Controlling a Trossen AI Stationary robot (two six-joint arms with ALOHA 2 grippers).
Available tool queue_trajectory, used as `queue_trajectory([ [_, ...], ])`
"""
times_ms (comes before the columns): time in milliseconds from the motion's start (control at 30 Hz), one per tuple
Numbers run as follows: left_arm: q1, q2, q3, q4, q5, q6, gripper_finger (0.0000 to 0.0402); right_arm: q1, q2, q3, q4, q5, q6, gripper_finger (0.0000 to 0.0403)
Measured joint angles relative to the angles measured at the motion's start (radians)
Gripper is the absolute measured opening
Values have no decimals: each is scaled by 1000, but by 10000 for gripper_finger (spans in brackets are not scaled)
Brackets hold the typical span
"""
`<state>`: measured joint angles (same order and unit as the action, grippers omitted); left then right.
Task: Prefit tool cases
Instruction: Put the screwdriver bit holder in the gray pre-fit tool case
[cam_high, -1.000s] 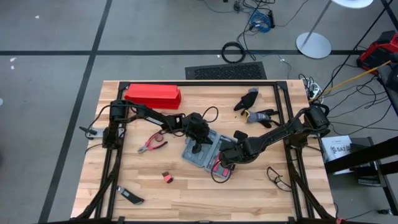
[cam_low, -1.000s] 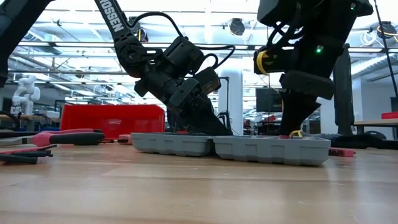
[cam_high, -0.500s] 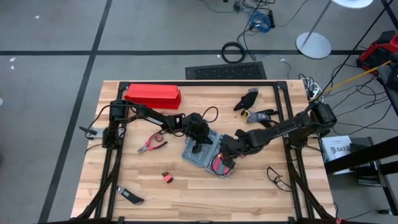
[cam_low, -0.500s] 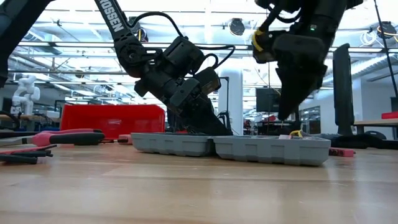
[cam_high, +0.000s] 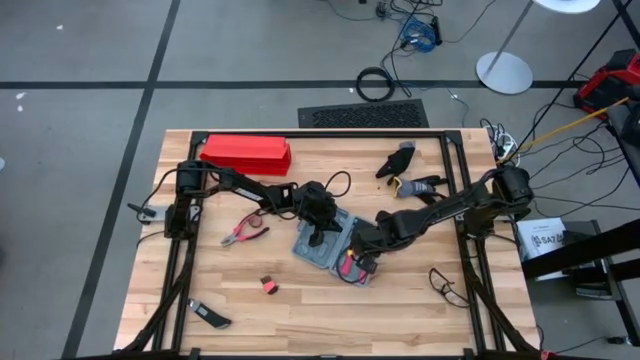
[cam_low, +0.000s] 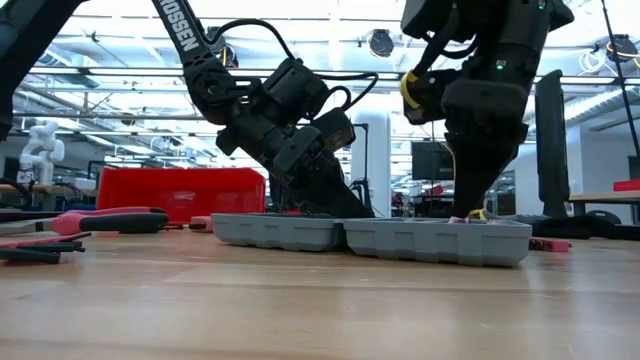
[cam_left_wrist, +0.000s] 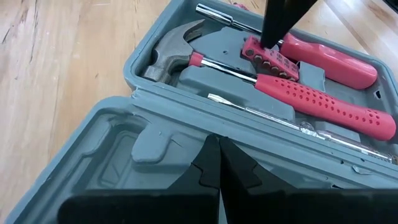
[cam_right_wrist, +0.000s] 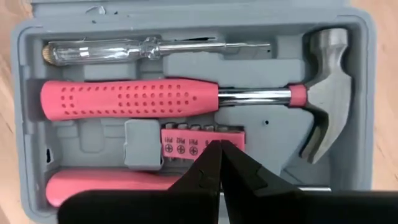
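Tool case (cam_high: 330, 248), flat blue-grey plastic clamshell with rounded corners, lies open on the wooden table (cam_high: 300, 310), both halves flat.

Left claw (cam_left_wrist: 214, 165): fingertips pressed together, nothing between them, tips planted in the grey moulded recess of the empty half. Judged to be pinning that half down so the case cannot slide or flip while the other arm works. The hinge ridge lies just ahead of these tips; the filled half is beyond it.

Right claw (cam_right_wrist: 219, 163): fingers drawn to a narrow point, closed or nearly so, holding nothing visible. It hangs directly over the filled half, tips just above or touching the small pink bit holder (cam_right_wrist: 200, 144) marked PH; contact cannot be confirmed. Looks like a downward press to seat the holder in its recess, hence the closed tips used as a pusher.

Contents around the right claw:
- pink-handled steel claw hammer (cam_right_wrist: 186, 98) just beyond the bit holder, head toward the case's corner
- clear-handled slim screwdriver (cam_right_wrist: 143, 48) farther out, along the far wall
- second pink handle (cam_right_wrist: 106, 185) nearest the claw, partly hidden by the fingers

Low view: right arm comes down steeply onto the nearer half; left arm slants in from the side to the other half.
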<state>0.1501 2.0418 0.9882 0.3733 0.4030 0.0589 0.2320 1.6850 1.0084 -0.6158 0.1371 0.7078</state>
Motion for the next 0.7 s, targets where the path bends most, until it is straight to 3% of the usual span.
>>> queue_trajectory([
  [433,1,0,0,-2,-1,0,0,-4,90,5,30,-12,-40,0],
  [567,2,0,0,-1,-1,0,0,-6,35,-2,33,4,-38,0],
  [700,4,0,0,9,-12,0,0,-9,-63,19,-4,84,-29,0],
])
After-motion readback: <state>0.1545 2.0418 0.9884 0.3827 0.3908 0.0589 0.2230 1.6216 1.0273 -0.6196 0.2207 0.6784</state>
